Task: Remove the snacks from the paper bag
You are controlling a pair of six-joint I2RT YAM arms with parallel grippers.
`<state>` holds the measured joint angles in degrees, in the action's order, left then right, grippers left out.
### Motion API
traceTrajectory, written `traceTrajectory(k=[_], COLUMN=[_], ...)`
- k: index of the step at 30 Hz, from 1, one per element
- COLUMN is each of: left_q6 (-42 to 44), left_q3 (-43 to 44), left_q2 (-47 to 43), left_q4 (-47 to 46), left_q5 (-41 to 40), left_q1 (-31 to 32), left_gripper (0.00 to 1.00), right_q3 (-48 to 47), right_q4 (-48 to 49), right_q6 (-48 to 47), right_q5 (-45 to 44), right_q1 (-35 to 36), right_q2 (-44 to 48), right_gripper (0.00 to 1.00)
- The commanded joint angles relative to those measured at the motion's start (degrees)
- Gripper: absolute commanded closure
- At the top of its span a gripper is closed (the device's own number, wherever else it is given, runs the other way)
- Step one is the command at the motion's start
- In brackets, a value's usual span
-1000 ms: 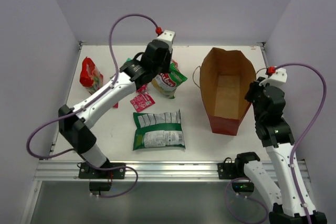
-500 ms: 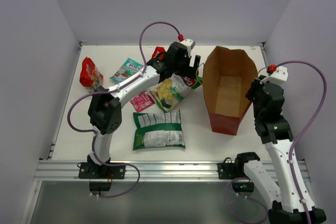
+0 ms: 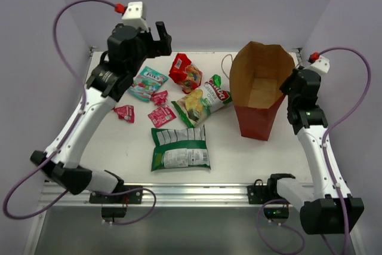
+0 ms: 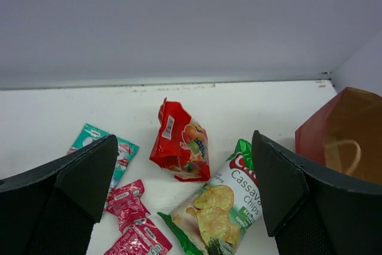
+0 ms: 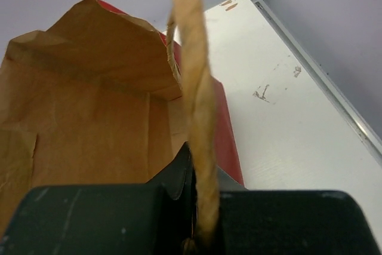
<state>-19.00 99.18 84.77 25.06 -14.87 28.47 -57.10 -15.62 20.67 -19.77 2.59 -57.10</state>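
Observation:
The snacks lie on the white table: a red bag (image 3: 186, 73) (image 4: 179, 144), a green cassava chip bag (image 3: 204, 101) (image 4: 224, 207), a second green chip bag (image 3: 179, 147), a teal pouch (image 3: 147, 82) (image 4: 91, 137) and three small pink-red sachets (image 3: 161, 114) (image 4: 128, 201). My left gripper (image 3: 160, 39) (image 4: 185, 177) hangs open and empty high over the far left, above the packets. The red paper bag (image 3: 259, 91) (image 4: 346, 141) stands upright at the right, its brown inside (image 5: 89, 106) showing nothing. My right gripper (image 3: 292, 82) (image 5: 200, 231) is shut on the bag's twisted handle (image 5: 194, 88).
The back wall edge (image 4: 179, 83) runs just behind the packets. The table's metal side rail (image 5: 322, 82) lies right of the bag. A second handle loop (image 3: 225, 70) hangs on the bag's left side.
My left gripper opened, left the cassava chip bag beside the paper bag, and swung up and back to the far left. The right gripper has tipped the bag more upright.

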Motion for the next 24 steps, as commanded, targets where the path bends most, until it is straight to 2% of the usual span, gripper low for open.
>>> traceTrajectory(k=[1,7,12,17,20,21,23,24], left_q6=[3.53,3.89,4.41,3.80,3.71,3.62,3.54,3.54], left_q3=[-6.00,-16.20,-17.88,-19.72,-20.08,-20.07,-19.81,-19.72], left_q2=[-6.36,-17.43,-20.26,-22.98,-23.69,-23.78,-24.04,-24.13], left_q4=[0.08,-0.89,1.91,3.24,4.21,4.64,4.65,4.74], left_q5=[-3.58,-5.43,-6.39,-6.48,-6.57,-6.57,-6.22,-6.22], left_q1=[1.15,0.80,0.71,0.71,0.71,0.62,0.71,0.71], left_gripper=[0.00,0.00,0.00,0.00,0.00,0.00,0.00,0.00], right_q3=[-2.49,-1.52,-0.21,0.41,-0.11,-0.64,-2.21,-2.66], right_q4=[7.70,11.22,11.84,9.03,6.58,5.78,3.24,2.44], right_q6=[5.96,7.81,10.18,10.54,9.23,8.70,7.38,6.94], right_q5=[6.57,14.13,19.41,21.26,21.27,21.26,20.83,20.13], right_q1=[-5.04,-9.44,-14.88,-18.32,-18.76,-18.67,-18.76,-18.76], right_q2=[-1.43,-5.29,-7.32,-6.54,-5.04,-4.78,-4.42,-4.25], right_gripper=[1.00,1.00,1.00,0.92,0.79,0.70,0.59,0.48])
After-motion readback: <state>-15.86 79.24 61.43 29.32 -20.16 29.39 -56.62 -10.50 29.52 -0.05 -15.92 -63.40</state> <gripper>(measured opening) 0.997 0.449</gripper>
